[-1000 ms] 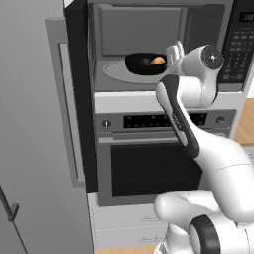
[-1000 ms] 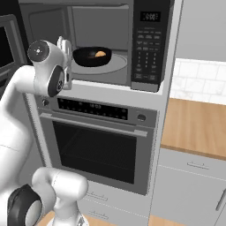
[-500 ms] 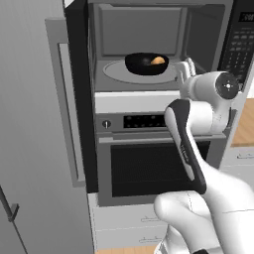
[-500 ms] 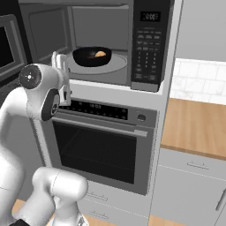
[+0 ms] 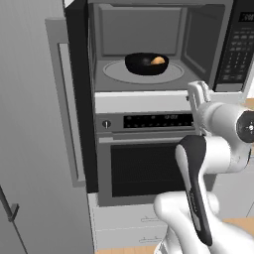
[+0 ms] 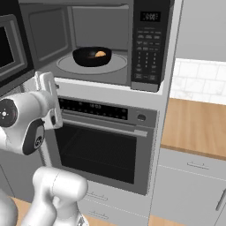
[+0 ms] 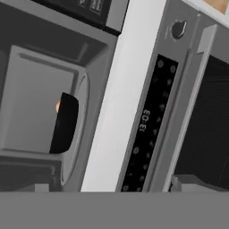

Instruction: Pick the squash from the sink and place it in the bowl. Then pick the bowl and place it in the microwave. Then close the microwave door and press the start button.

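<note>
Pulling back and down from the microwave (image 5: pixel 149 49) mouth, my arm is now sitting lower than a second ago, with the gripper (image 5: pixel 197 99) hanging in front of the oven's (image 5: pixel 149 163) control strip instead of up by the bowl (image 5: pixel 146 63). I'm reading the fingers as spread wide and holding nothing. The bowl is resting on the round turntable (image 6: pixel 92 65) inside the cavity, with the squash (image 6: pixel 100 54) showing orange inside it, so I'm judging the loading as done and the door as next. The microwave door (image 5: pixel 64 99) is standing swung out on the far left, edge-on to me, with its slim handle (image 5: pixel 67 109) facing forward. What I'm worrying about is the sweep across: my wrist is sitting close to the oven front, and a careless swing left could be scraping it. If I'm pushing the door too near the hinge, it could be stalling short of latching, and the start button (image 6: pixel 145 75) on the right keypad (image 6: pixel 148 48) would then be doing nothing.
</note>
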